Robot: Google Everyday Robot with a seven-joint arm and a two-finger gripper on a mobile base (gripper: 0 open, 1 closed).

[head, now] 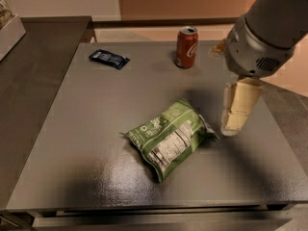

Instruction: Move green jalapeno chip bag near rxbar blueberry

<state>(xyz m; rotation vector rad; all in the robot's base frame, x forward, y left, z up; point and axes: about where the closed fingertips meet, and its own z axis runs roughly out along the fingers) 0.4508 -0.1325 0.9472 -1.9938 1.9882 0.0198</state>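
Observation:
The green jalapeno chip bag (168, 136) lies flat in the middle of the dark table (86, 177), crinkled, with its white nutrition panel facing up. The rxbar blueberry (109, 58), a small dark blue wrapper, lies at the far left of the table, well apart from the bag. My gripper (232, 125) hangs from the grey arm (264, 28) on the right, pointing down, just right of the bag's right end and above the table. It holds nothing that I can see.
A red soda can (186, 47) stands upright at the far middle of the table. A lower dark counter (33, 52) adjoins the table on the left, with a white box (9, 30) at its far left edge.

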